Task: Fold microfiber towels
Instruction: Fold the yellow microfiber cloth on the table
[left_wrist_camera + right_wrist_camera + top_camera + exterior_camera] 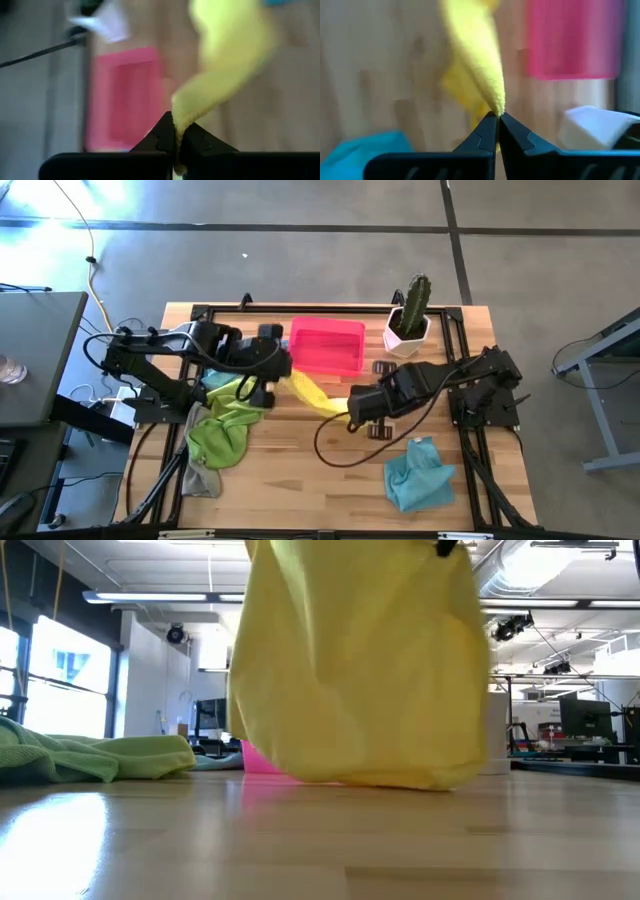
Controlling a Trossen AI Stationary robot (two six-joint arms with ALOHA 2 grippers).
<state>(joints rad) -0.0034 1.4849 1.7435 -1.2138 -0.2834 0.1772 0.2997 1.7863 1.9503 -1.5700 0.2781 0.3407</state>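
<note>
A yellow towel (312, 392) hangs stretched between my two grippers over the middle of the table. It fills the middle of the low view (360, 670), with its lower edge at the table top. My left gripper (283, 376) is shut on its left end and my right gripper (350, 410) is shut on its right end. Lime green towels (222, 425) lie heaped at the table's left, with a grey one (200, 480) below them. A light blue towel (418, 472) lies crumpled at the near right. My left gripper pinches an edge of the yellow towel (179, 120) between its two fingertips. The cloth runs away from the fingers in a bunched strip toward my other gripper. My right gripper pinches the opposite edge of the yellow towel (497, 107) between its two fingertips. The cloth leads off as a narrow gathered strip, and the towel's body hangs below both grippers.
A pink tray (328, 345) stands at the far middle, just behind the yellow towel. A potted cactus in a white pot (410, 320) stands at the far right. Bare wood lies in the near middle of the table (320, 490).
</note>
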